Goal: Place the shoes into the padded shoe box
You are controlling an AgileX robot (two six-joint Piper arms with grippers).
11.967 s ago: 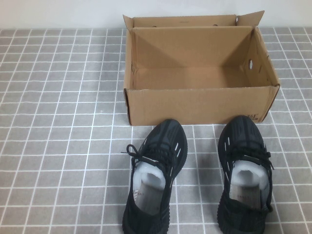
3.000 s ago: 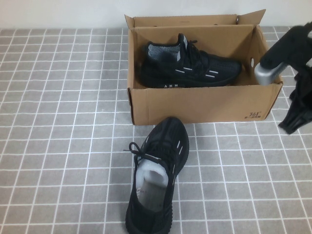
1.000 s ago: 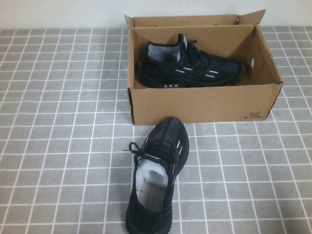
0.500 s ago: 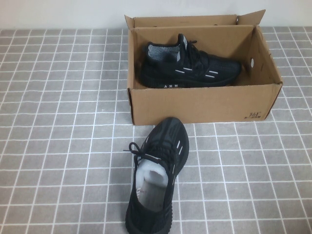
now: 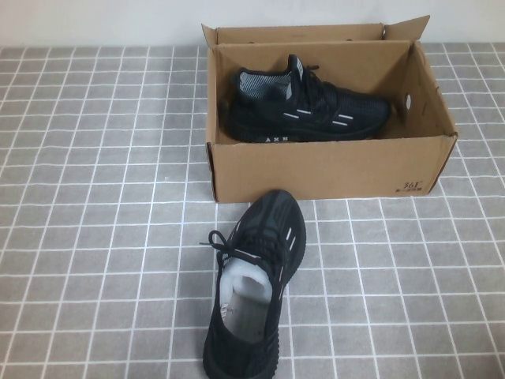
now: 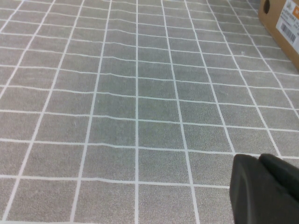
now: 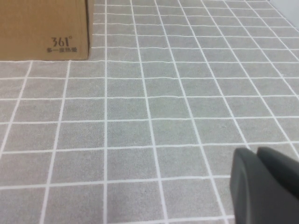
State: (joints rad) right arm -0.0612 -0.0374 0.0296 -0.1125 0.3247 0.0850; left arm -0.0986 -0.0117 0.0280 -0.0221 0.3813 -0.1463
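The brown cardboard shoe box [image 5: 331,167] stands open at the back of the tiled table. One black knit sneaker [image 5: 308,110] stands upright inside it, toe to the right. The other black sneaker [image 5: 256,284], stuffed with white paper, stands on the table just in front of the box, toe toward it. Neither arm shows in the high view. My left gripper [image 6: 259,159] is shut and empty above bare tiles, with a box corner [image 6: 282,21] far off. My right gripper [image 7: 256,153] is shut and empty above tiles, away from the printed box corner [image 7: 44,28].
Grey tiled surface with white grid lines all around. A pale wall runs behind the box. The box's rear flaps [image 5: 296,34] stand up at the back.
The right-hand sneaker went from the table into the box. My right arm, beside the box three seconds ago, has left the high view. Nothing on the table moved in the last second.
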